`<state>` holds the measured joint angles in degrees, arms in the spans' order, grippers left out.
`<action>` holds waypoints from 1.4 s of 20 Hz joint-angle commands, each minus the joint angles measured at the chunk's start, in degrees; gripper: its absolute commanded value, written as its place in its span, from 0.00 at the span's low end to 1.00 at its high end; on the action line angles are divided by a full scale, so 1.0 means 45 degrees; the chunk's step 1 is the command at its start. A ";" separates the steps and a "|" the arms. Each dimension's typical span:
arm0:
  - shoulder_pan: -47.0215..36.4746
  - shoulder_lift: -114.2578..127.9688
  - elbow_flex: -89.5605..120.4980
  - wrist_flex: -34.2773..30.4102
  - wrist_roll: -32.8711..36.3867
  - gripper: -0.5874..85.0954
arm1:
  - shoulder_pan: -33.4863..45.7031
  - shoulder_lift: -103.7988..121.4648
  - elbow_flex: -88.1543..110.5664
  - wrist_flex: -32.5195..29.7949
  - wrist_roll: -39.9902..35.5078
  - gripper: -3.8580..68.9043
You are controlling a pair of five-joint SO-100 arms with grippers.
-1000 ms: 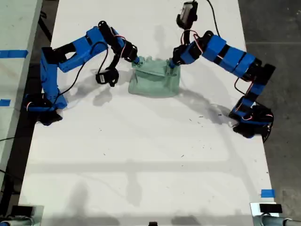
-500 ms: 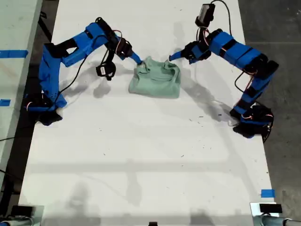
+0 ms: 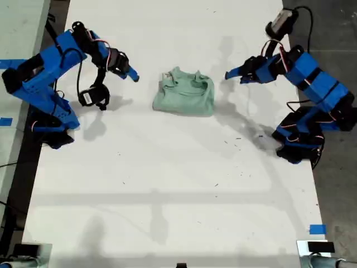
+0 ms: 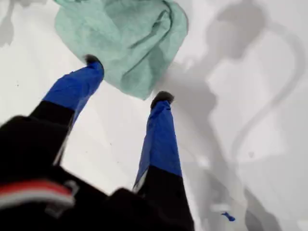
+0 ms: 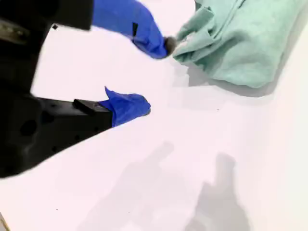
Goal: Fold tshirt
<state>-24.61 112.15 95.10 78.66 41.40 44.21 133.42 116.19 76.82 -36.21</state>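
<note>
— Looking at the exterior view, what has changed in the last second?

— Both arms have let go. A second ago the two hands were pinching the top edge of the tshirt [image 3: 184, 96] from either side. Now the first hand [image 3: 233, 74], on the exterior view's right, has drawn back and hangs clear of the cloth. The second hand [image 3: 133, 75], on that view's left, has pulled away even further.

— Are they carrying anything?

— No. In its own wrist view the first hand [image 4: 128, 79] has its jaws spread with nothing between them. The second hand [image 5: 156, 77] is likewise parted and empty, one tip close to the rumpled collar edge; whether it touches cannot be told.

— And the shirt?

— It lies on the white desk [image 3: 167, 178] between the two arms, a compact, roughly square bundle. The collar and some bunched cloth sit along its upper edge in the exterior view. It has barely shifted since the release.

— So what does that mean for the fold?

— Probably the last fold is down and the job is nearly or wholly done. The bunched top edge could want smoothing, though that is a judgement
</note>
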 commanded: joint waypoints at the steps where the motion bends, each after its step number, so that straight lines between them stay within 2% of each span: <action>1: 0.2187 0.4453 0.4707 -0.1719 -0.2207 0.01 | -0.2422 0.2773 0.1914 -0.0039 0.2617 0.15; 2: 0.2891 0.5312 0.6113 -0.2246 -0.3145 0.01 | -0.3398 0.3652 0.3027 -0.0352 0.3672 0.11; 4: 0.3887 0.6758 0.9043 -0.3398 -0.4609 0.01 | -0.5234 0.5996 0.5410 -0.1133 0.5215 0.09; 7: 0.4551 0.8945 1.2832 -0.4492 -0.6621 0.01 | -0.6895 0.9629 0.8887 -0.1289 0.7773 0.09; 10: 0.4277 1.0449 1.4805 -0.4043 -0.7109 0.01 | -0.7852 1.2988 1.1738 -0.0801 0.9238 0.07; 12: 0.4199 1.2090 1.6426 -0.5059 -0.7070 0.01 | -0.8008 1.2852 1.2285 -0.1094 0.9297 0.06; 13: 0.4141 1.3945 1.7383 -0.4473 -0.7246 0.01 | -0.8027 1.3008 1.2324 -0.1191 0.9102 0.08; 15: 0.3945 1.6328 1.7324 -0.0996 -0.7383 0.01 | -0.7715 1.3184 1.2383 -0.1328 0.8047 0.10; 16: 0.3906 1.7520 1.7363 0.0137 -0.7246 0.01 | -0.7402 1.3184 1.2383 -0.1328 0.7637 0.10; 17: 0.4102 1.7480 1.7324 0.0391 -0.7324 0.02 | -0.6914 1.3184 1.2383 -0.1328 0.6934 0.10; 18: 0.4512 1.7480 1.7285 0.0508 -0.7187 0.05 | -0.6328 1.3184 1.2383 -0.1328 0.5547 0.10; 20: 0.5586 1.7500 1.7285 0.0508 -0.7266 0.08 | -0.5527 1.3184 1.2383 -0.1328 0.0762 0.10; 21: 0.6094 1.7500 1.7285 0.0508 -0.7227 0.08 | -0.5352 1.3203 1.2344 -0.1191 0.0293 0.10; 28: 0.8125 1.7500 1.7285 0.0508 -0.7187 0.08 | -0.5352 1.3203 1.2344 -0.1191 0.0332 0.09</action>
<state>10.20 190.99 173.06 76.90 9.05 19.51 192.57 172.27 71.98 -33.84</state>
